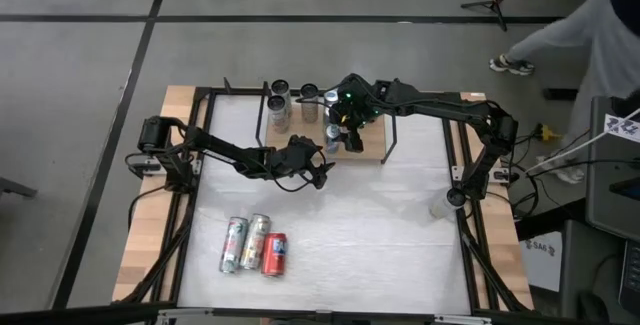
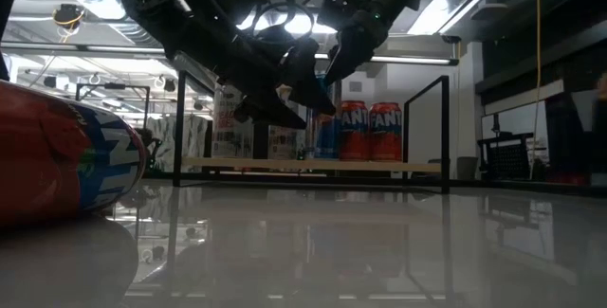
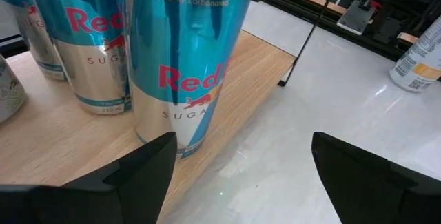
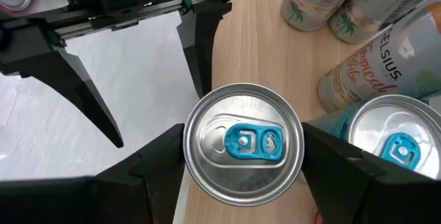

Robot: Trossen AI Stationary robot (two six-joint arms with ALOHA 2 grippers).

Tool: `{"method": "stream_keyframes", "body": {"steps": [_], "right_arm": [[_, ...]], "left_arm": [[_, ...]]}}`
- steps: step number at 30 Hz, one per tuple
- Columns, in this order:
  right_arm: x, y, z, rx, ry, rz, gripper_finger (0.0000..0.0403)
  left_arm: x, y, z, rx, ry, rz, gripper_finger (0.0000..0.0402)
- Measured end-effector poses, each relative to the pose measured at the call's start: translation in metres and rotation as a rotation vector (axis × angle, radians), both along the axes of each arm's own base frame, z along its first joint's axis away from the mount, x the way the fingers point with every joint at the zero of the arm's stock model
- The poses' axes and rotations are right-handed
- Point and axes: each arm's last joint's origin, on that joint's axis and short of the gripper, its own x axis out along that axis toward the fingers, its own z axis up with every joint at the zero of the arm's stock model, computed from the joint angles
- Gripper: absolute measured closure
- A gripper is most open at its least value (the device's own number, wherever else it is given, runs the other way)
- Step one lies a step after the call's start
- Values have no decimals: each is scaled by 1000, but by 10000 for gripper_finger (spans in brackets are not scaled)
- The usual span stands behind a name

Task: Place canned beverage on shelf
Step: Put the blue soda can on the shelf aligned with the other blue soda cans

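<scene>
The shelf (image 1: 372, 143) is a light-wood board with black rod uprights at the table's far middle. Several cans stand on it. My right gripper (image 1: 345, 133) reaches over it from the right and is shut on a blue-and-silver can (image 4: 242, 148) that stands near the board's near edge (image 3: 227, 107). My left gripper (image 1: 312, 168) hovers open and empty just in front of that edge, with its fingers (image 3: 148, 165) pointing right, past the near side of the can (image 3: 182, 65). Three more cans (image 1: 255, 245) lie on their sides near the table's near left. My right gripper pinches the can's upper wall just below the rim (image 4: 189, 148) between its two fingers (image 4: 155, 165), one on each side. The fingers come from above, pointing down. The can is upright with its tab up, and its base (image 3: 172, 148) seems to rest on the board.
A second blue-tab can (image 4: 400, 148) stands close beside the held one. White cans with coloured print (image 4: 375, 72) stand farther back on the board. A white bottle (image 1: 440, 205) stands at the table's right. A person (image 1: 590, 35) is beyond the far right corner.
</scene>
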Motion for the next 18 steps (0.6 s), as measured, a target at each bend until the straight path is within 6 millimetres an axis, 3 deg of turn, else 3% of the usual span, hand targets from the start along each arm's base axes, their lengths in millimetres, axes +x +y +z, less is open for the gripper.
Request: {"method": "stream_keyframes", "body": {"steps": [18], "right_arm": [[0,-1,0,-16,4,-15,150]], "left_arm": [[0,0,0,0,0,1,72]]}}
